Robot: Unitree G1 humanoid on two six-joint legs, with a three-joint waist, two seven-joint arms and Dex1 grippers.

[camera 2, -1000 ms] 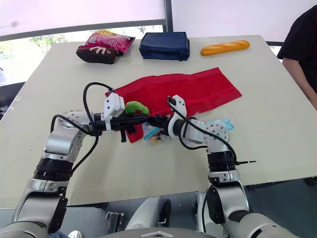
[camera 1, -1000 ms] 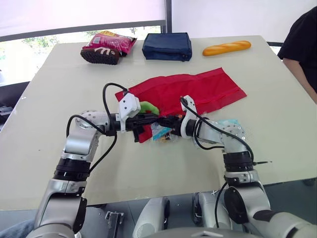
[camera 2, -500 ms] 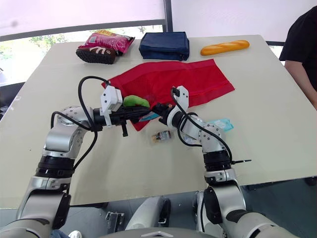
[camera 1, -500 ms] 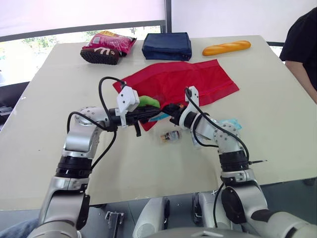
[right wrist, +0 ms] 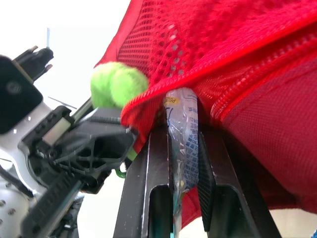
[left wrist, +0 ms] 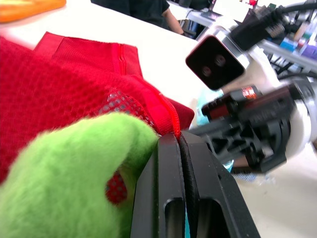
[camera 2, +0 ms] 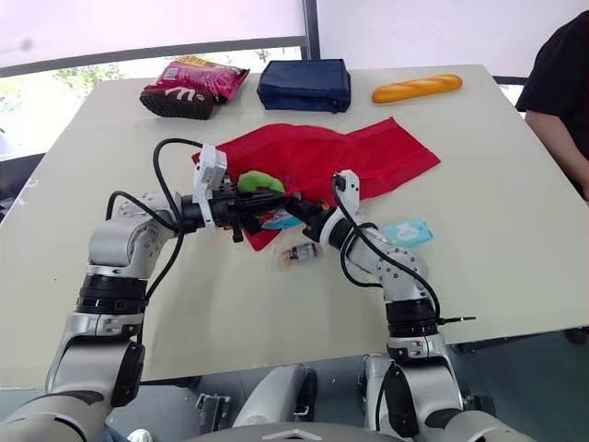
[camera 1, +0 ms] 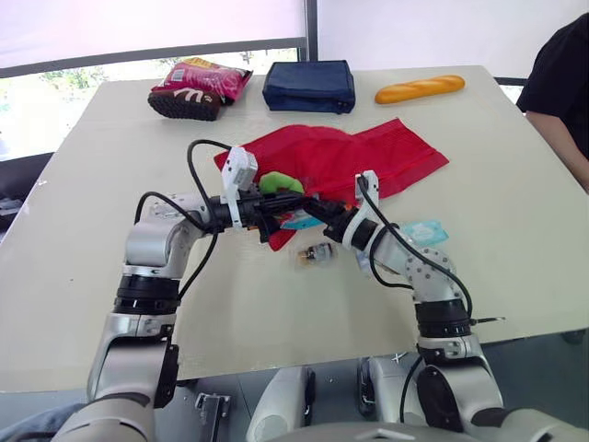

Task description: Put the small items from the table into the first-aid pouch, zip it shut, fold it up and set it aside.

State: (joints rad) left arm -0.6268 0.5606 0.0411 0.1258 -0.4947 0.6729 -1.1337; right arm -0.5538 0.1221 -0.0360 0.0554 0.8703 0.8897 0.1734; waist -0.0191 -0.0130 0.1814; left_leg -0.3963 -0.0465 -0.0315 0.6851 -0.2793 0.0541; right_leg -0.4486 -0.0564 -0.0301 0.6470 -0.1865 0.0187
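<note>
The red mesh pouch (camera 1: 354,158) lies at mid-table with its near edge lifted. My left gripper (camera 1: 279,214) is shut on that zipper edge (left wrist: 174,134), beside a fuzzy green item (camera 1: 280,182) lying at the pouch mouth. Coming from the right, my right gripper (camera 1: 311,208) is shut on a clear plastic packet (right wrist: 182,130), whose tip sits just under the raised red edge (right wrist: 163,89). On the table just in front of the pouch lies a small wrapped vial (camera 1: 318,251). A light blue packet (camera 1: 422,230) rests behind my right forearm.
Along the far edge are a navy pouch (camera 1: 310,86), a bread roll (camera 1: 420,88), a pink snack bag (camera 1: 210,75) and a brown shoe-shaped item (camera 1: 184,103). A person in black (camera 1: 563,78) stands at the right edge.
My right gripper has lifted the clear packet a little higher at the pouch mouth. The left gripper has raised the pouch edge; the wrapped vial stays on the table.
</note>
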